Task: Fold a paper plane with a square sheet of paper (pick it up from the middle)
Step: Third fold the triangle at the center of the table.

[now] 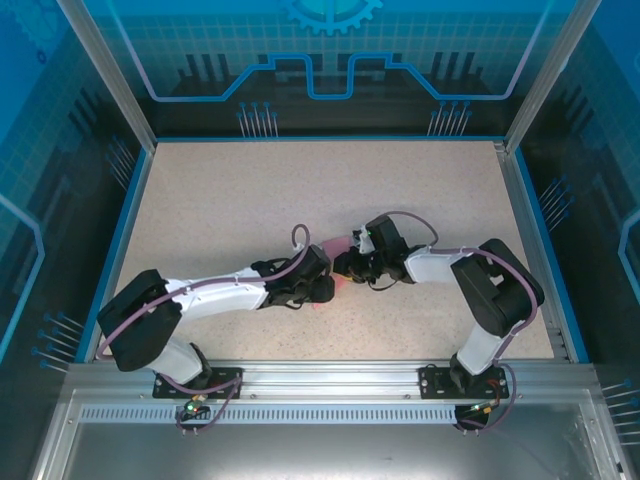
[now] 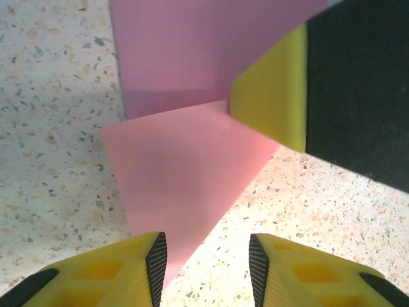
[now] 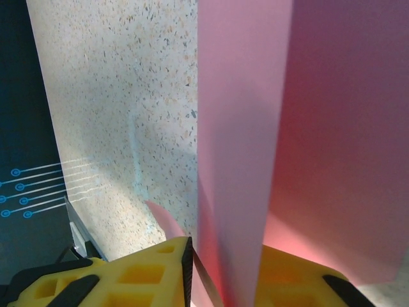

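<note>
The square sheet of paper (image 2: 179,173) is pink and creased. One triangular flap lies flat on the speckled table and another part rises upright behind it. In the top view the paper (image 1: 336,249) shows as a small pink patch between the two wrists. My left gripper (image 2: 204,256) is open just above the table, with the flap's tip running under its left finger and bare table in the gap. My right gripper (image 3: 223,268) has its jaws a little apart, and the paper's (image 3: 236,128) upright folded layers stand loosely between them. One of its yellow fingers (image 2: 271,89) rests against the upright part.
Both arms meet at the middle of the table (image 1: 250,200), left gripper (image 1: 322,285) facing right gripper (image 1: 348,265) closely. Blue rails (image 1: 125,240) edge the table on the sides and back. A dark wall (image 3: 25,128) with blue markings borders the table in the right wrist view.
</note>
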`<action>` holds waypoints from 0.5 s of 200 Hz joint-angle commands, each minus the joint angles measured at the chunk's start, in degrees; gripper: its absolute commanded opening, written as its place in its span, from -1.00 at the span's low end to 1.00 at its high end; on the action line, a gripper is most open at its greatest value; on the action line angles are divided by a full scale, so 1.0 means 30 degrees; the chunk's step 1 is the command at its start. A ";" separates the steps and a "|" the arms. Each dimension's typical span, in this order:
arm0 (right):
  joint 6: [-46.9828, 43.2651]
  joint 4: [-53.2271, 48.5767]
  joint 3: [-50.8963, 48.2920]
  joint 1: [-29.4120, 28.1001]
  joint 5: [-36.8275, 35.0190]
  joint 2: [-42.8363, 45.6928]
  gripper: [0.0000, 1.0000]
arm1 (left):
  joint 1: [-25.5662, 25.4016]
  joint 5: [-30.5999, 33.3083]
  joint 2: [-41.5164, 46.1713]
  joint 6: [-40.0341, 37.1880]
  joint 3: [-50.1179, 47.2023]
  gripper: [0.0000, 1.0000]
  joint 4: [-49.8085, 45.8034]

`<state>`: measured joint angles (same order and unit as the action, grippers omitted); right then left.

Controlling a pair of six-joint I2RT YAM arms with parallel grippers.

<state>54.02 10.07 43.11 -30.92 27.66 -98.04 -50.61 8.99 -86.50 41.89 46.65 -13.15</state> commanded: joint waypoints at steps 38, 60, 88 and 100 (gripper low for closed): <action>-0.3175 -0.1929 0.1442 0.1456 0.3563 -0.0610 -0.52 | -0.1470 0.2877 -0.1810 -0.0029 0.2161 -0.13 -0.2147; -0.3546 -0.2236 0.1840 0.1531 0.4292 -0.0905 -0.59 | -0.2058 0.4274 -0.2572 0.0666 0.3095 -0.11 -0.3293; -0.3709 -0.2540 0.1975 0.1678 0.4515 -0.1024 -0.63 | -0.2621 0.5898 -0.3399 0.1871 0.3847 -0.10 -0.4595; -0.3745 -0.2621 0.1978 0.1745 0.4561 -0.1066 -0.64 | -0.2833 0.6494 -0.3828 0.2586 0.4185 -0.10 -0.5159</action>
<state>44.69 4.86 47.75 -26.57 38.46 -100.27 -57.87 21.74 -95.66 44.88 56.66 -22.17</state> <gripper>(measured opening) 0.184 0.449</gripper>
